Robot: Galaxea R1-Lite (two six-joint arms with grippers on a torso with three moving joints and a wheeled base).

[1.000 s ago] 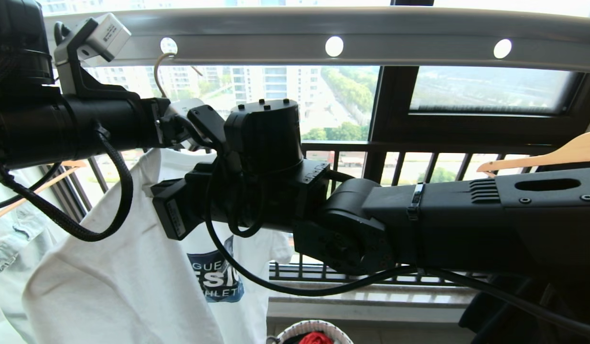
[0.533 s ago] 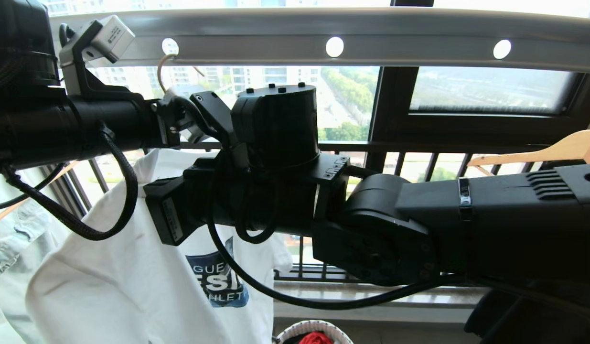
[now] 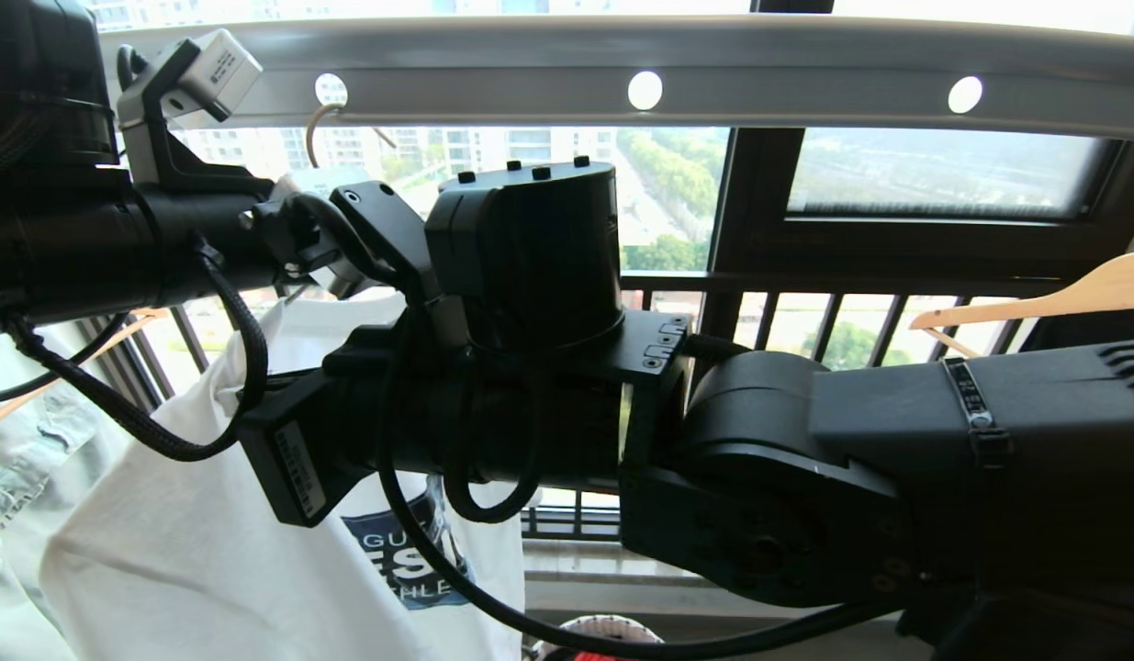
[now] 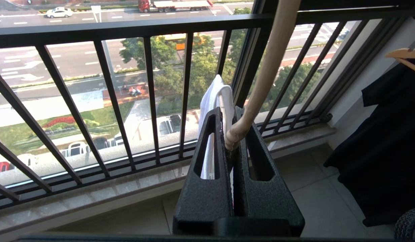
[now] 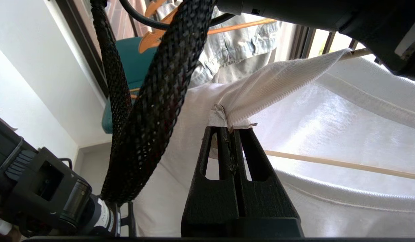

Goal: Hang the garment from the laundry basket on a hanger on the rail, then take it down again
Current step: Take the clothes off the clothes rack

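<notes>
- The left hand [image 4: 231,134], closed on the hanger [image 4: 267,70] neck, sits directly under the rail [image 3: 713,64].
- The right hand [image 5: 229,129], lower, pinches the garment [image 5: 328,127] collar; the shirt must slide sideways along the hanger wire.

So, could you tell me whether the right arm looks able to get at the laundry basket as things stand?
Probably not: the right gripper is shut on the T-shirt collar up by the hanger, while the laundry basket sits far below.
</notes>
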